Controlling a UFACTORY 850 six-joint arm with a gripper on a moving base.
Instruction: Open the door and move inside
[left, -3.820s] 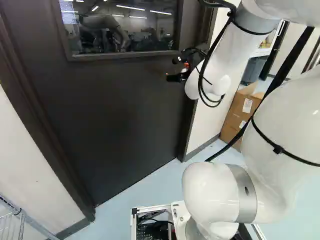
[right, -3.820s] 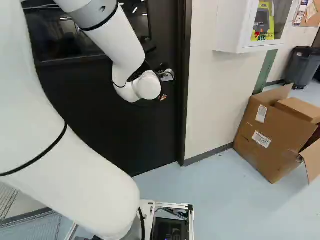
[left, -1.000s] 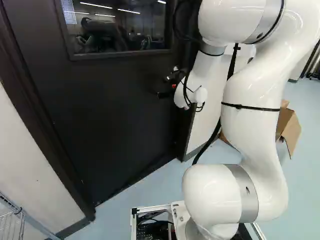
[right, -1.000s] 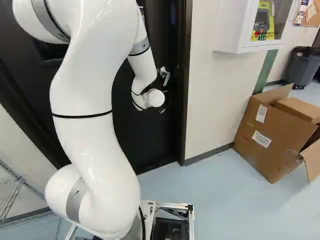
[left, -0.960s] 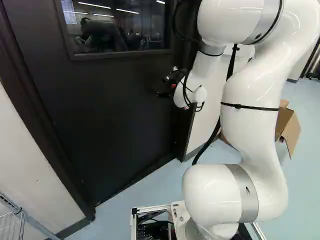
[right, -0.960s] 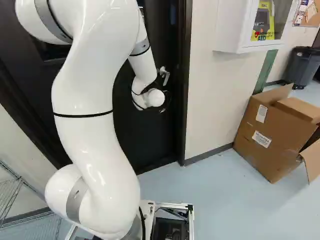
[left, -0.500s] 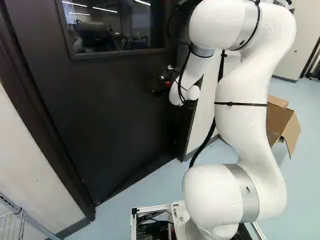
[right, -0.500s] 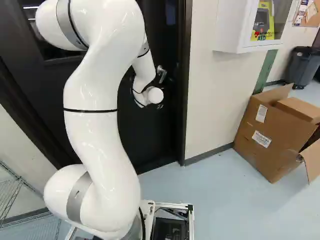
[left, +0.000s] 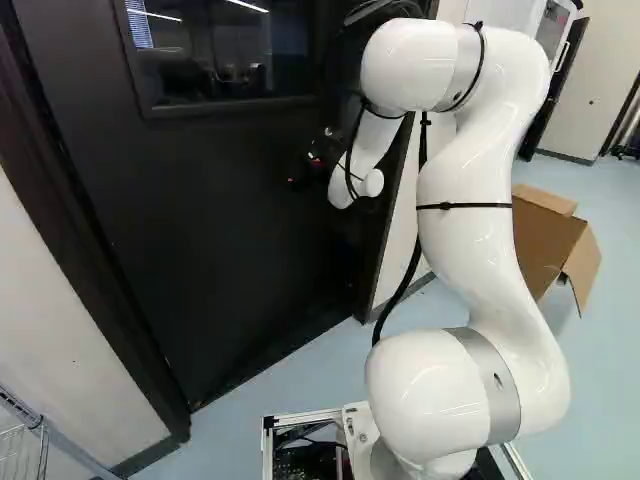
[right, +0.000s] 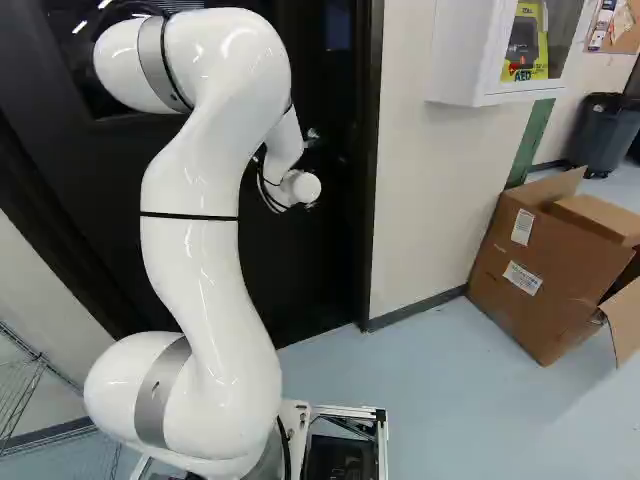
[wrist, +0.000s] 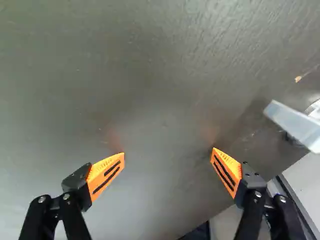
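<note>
In the left base view the gripper (left: 302, 172) is up against or just short of the dark door (left: 220, 230), left of the frame's latch side. The wrist view shows the gripper (wrist: 168, 151) open and empty, its orange pads spread before the flat door (wrist: 160, 90). The silver lever handle (wrist: 292, 125) lies outside the fingers, to one side; in the right base view the handle (right: 312, 137) shows just above the wrist. The door stands ajar, swung away from the base; past its edge the wrist view shows a pale strip. Whether the fingertips touch it, I cannot tell.
The dark door frame (right: 368, 200) meets a white wall (right: 430, 190) with a white cabinet (right: 490, 50). An open cardboard box (right: 550, 280) stands right of the doorway, with a grey bin (right: 605, 135) behind. A wire rack (left: 22, 445) is at the left.
The arm has reached further ahead and leftward in the left base view, its gripper now off the handle's side. The door has swung further away from the base. The base has stayed put.
</note>
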